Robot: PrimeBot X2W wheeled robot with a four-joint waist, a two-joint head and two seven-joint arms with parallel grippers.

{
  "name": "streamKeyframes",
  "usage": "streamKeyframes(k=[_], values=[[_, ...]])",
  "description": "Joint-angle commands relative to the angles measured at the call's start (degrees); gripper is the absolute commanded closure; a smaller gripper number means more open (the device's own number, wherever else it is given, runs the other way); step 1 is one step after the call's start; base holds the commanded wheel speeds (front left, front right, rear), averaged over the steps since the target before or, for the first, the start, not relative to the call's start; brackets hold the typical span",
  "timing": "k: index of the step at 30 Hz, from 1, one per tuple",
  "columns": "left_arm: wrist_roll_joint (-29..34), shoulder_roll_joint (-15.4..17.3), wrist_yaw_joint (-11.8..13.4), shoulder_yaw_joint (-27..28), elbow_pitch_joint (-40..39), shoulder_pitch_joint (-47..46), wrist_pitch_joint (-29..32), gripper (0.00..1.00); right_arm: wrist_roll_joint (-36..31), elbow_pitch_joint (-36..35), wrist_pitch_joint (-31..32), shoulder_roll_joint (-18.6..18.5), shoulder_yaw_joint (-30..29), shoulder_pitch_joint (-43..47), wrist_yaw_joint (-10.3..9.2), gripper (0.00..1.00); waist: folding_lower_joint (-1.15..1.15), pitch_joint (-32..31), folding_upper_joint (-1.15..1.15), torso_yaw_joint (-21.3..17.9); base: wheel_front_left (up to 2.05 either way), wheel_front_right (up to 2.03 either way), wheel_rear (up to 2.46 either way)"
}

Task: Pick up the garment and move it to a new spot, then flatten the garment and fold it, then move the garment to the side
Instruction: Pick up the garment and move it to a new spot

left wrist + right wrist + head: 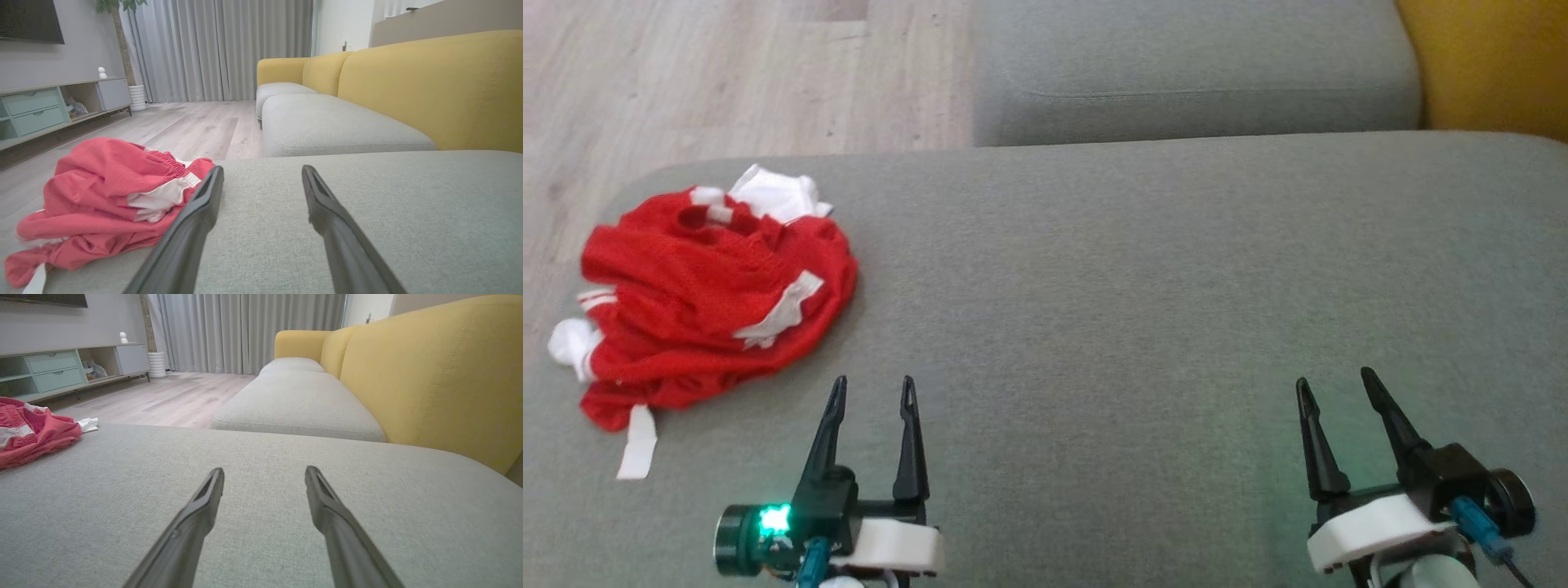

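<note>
Head view: one garment [715, 298], two spread grippers.

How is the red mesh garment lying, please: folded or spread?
Neither; the red mesh garment lies crumpled in a heap.

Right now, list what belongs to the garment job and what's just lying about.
Job: red garment, grey cushion under it, left gripper, right gripper, both open.
Lying about: yellow sofa back, cabinet, curtains, far cushion.
</note>
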Motion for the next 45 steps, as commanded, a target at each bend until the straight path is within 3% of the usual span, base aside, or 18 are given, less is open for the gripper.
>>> streamKeyframes(k=[1,5,17,26,35,41,45], values=[[0.1,0.3,0.6,1.3,-1.4,-3.4,-0.5,0.00,0.2,-1.7,-0.6,-0.6,1.2,-1.5,-0.04,0.00,0.00,0.3,0.00,1.9,0.00,0.00,0.00],[0.5,0.3,1.1,1.0,-1.1,-3.6,-0.5,0.00,0.4,-1.8,-0.6,-0.6,1.2,-1.5,-0.04,0.00,0.00,0.6,0.00,4.7,0.00,0.00,0.00],[1.3,0.3,1.9,2.3,-1.7,-3.4,-0.5,0.00,0.3,-2.4,-0.6,-0.6,2.0,-1.7,-0.04,0.00,0.00,2.2,0.00,18.5,0.00,0.00,0.00],[0.8,0.3,2.7,2.0,-2.5,-3.5,-0.5,0.00,-0.8,-2.3,-0.6,-0.6,1.5,-1.9,-0.04,0.00,0.00,3.7,0.00,24.6,0.00,0.00,0.00],[3.2,0.3,3.7,2.9,-6.3,-9.9,-0.5,0.00,-5.1,-3.0,-0.6,-0.6,1.0,-3.8,-0.04,0.00,0.00,9.5,0.00,25.9,0.00,0.00,0.00],[5.6,2.0,1.1,4.7,-7.3,-23.5,-0.5,0.00,-7.0,-4.6,-0.6,-3.5,0.7,-6.6,-0.04,0.00,0.00,16.2,0.00,23.6,0.00,0.00,0.00],[5.3,4.4,-3.6,5.0,-2.8,-34.6,-0.5,0.00,-7.3,-5.9,-0.6,-6.5,1.6,-8.9,-0.04,0.00,0.00,20.5,0.00,20.7,0.00,0.00,0.00]])
